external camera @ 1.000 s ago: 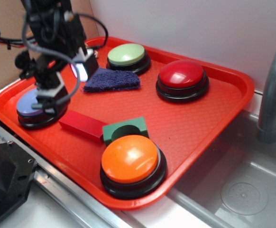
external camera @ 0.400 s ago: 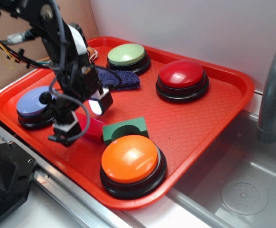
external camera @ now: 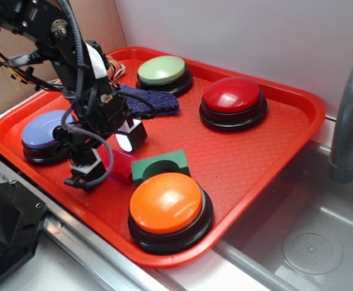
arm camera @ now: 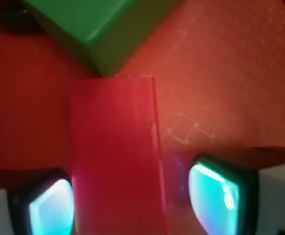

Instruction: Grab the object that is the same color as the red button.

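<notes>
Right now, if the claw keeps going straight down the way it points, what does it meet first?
Probably the flat red rectangular block, which lies between the open claw fingers; the red plastic tray is beneath it.

Bright, even exterior (wrist view blurry, dim).

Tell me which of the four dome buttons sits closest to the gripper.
The blue button, at the tray's left edge beside the gripper. The orange button is farther, past the green block; the pale green button and red button lie farther back.
</notes>
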Robot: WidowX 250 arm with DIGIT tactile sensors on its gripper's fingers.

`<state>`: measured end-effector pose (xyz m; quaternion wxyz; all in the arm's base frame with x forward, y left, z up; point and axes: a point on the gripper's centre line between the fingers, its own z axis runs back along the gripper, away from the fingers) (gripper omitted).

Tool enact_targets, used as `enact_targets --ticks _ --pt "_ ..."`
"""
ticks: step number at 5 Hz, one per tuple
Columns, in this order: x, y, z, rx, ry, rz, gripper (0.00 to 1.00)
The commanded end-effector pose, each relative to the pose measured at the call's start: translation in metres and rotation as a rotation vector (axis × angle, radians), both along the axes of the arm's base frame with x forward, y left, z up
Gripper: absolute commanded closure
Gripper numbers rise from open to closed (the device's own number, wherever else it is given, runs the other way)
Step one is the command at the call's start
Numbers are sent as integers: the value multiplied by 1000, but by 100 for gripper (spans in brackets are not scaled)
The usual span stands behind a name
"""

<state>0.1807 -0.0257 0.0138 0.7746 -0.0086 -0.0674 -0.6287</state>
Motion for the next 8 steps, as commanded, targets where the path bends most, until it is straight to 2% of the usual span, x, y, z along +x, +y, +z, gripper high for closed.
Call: enact_targets --ticks 1,2,3,4,5,6,7,8 --pt "-5 -6 5 20 14 30 100" --pt "0 -7 28 15 27 187 100" --pt "8 -8 63 -44 81 438 100" --pt "19 -17 99 36 66 691 100" --pt "31 -14 125 31 104 940 100" --pt "45 -5 154 11 65 1190 100" --pt "47 7 174 -56 68 1438 100" --pt "53 17 169 -49 85 1547 100"
